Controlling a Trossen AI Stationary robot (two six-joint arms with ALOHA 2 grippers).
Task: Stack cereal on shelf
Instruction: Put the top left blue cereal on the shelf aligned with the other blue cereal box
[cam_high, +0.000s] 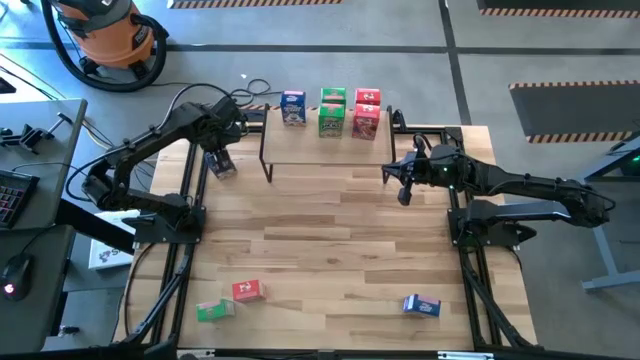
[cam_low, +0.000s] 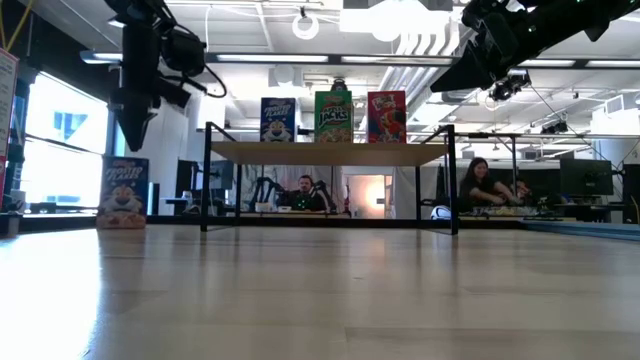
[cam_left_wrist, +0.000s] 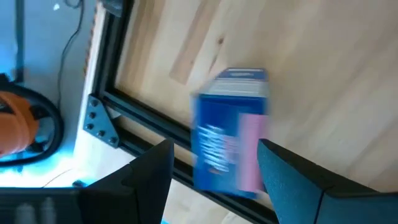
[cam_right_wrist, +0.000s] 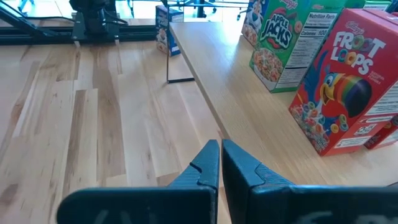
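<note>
Left claw (cam_high: 220, 163) – over blue box (cam_high: 223, 167)

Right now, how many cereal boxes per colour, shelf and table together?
Red cereal boxes: 3 (2 on the shelf, 1 on the table)
Green cereal boxes: 3 (2 on the shelf, 1 on the table)
Blue cereal boxes: 3 (1 on the shelf, 2 on the table)
Total: 9

counter (cam_high: 330, 240): light wood planks, shelf (cam_high: 330, 150) standing at far edge. shelf top carries blue, green, red cereal boxes (cam_high: 331, 112) in row. blue box (cam_high: 221, 166) on counter just left of shelf. near edge: green box (cam_high: 214, 310), red box (cam_high: 247, 291), another blue (cam_high: 421, 305).
</note>
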